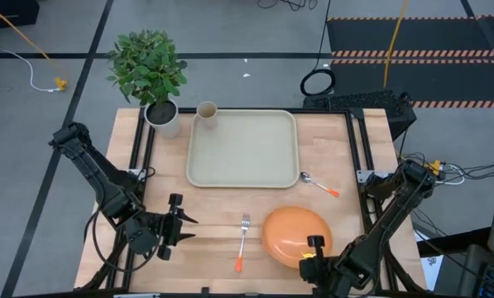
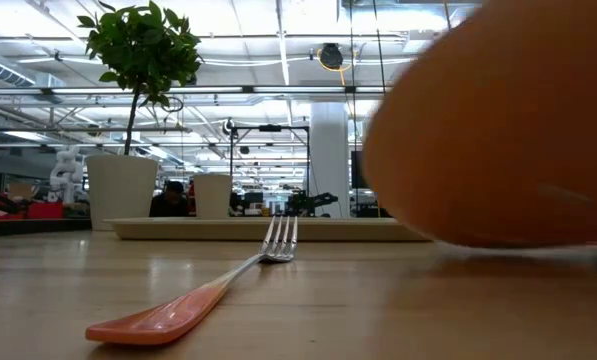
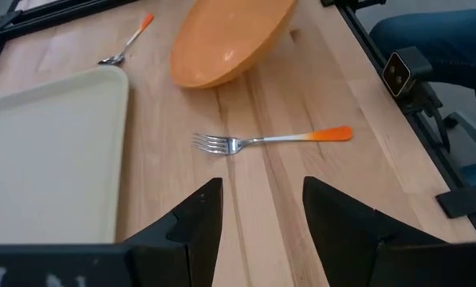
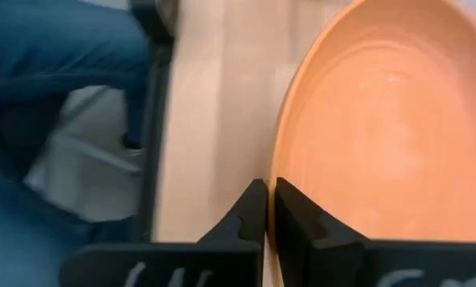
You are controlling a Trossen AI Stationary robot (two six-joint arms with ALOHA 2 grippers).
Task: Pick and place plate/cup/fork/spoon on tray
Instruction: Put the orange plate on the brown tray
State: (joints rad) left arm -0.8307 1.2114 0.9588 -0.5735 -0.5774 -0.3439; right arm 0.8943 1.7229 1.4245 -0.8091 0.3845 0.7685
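A: High view. Where's the right gripper (image 1: 312,258)?
B: Near edge of the table (image 1: 338,161), right of centre, clenched on the near rim of the plate (image 1: 292,232). Plate sits tilted, just right of the fork (image 1: 243,240).
A: Left gripper (image 1: 180,227)?
B: Near-left part of the table, fingers spread, grasping nothing. Fork lies to its right, apart from it.
A: Tray (image 1: 242,149)?
B: Far half, bare but for the cup. Cup (image 1: 207,112) at its far-left corner, inside the rim, beside the plant pot (image 1: 163,116). Spoon (image 1: 318,184) off the tray's near-right corner.

A: Low view?
B: Fork (image 2: 213,291) on the wood, handle nearest. Plate (image 2: 498,130) fills the right side, raised. Tray (image 2: 268,229), cup (image 2: 212,195), pot (image 2: 122,190) behind.

A: Left wrist view?
B: Own fingers (image 3: 191,227) apart over bare wood. Fork (image 3: 269,140) beyond them, then the plate (image 3: 226,36), one edge lifted. Spoon (image 3: 126,48) past the tray (image 3: 54,151) corner.

A: Right wrist view?
B: Fingers (image 4: 249,215) pinched on the plate (image 4: 381,135) rim, one each side. Table edge alongside.
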